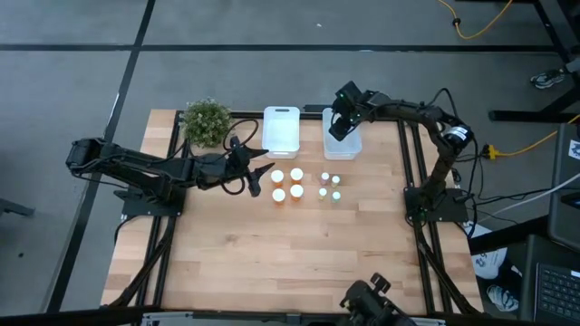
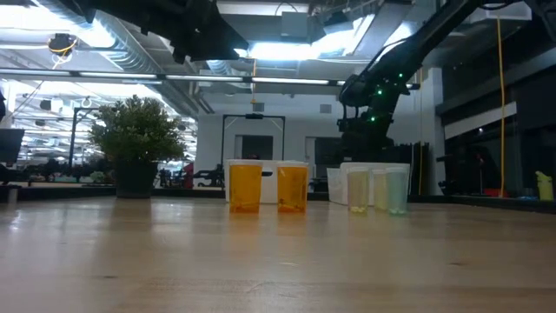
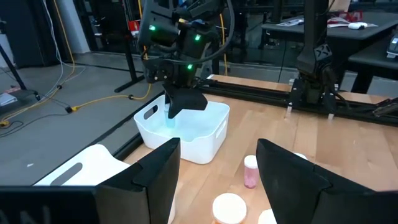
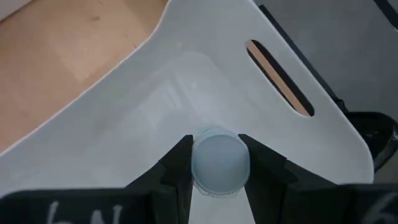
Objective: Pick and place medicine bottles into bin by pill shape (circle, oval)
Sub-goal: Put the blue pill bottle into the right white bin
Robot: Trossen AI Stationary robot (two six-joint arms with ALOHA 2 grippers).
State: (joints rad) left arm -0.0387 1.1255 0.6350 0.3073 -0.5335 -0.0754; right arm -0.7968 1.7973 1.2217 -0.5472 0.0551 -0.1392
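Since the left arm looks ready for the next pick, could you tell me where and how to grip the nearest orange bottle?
Grip the nearest orange bottle across its round body just under the white cap, coming straight down. It stands upright, and the neighbouring bottle sits close, so the left gripper should straddle its free sides.

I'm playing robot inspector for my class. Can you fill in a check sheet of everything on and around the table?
Surface: wooden table, bare at the near side.
Job's things: four orange bottles and four pale bottles stand in the middle; two white bins at the back edge.
Clutter: potted plant at the back left.
Grippers: right gripper is over the right bin, shut on a bottle; left gripper is open beside the orange bottles.
Cables: yellow cable on the floor behind; black cables run along the right arm.
Surroundings: grey floor, other tables and stands; a person's shoes seen at the right.
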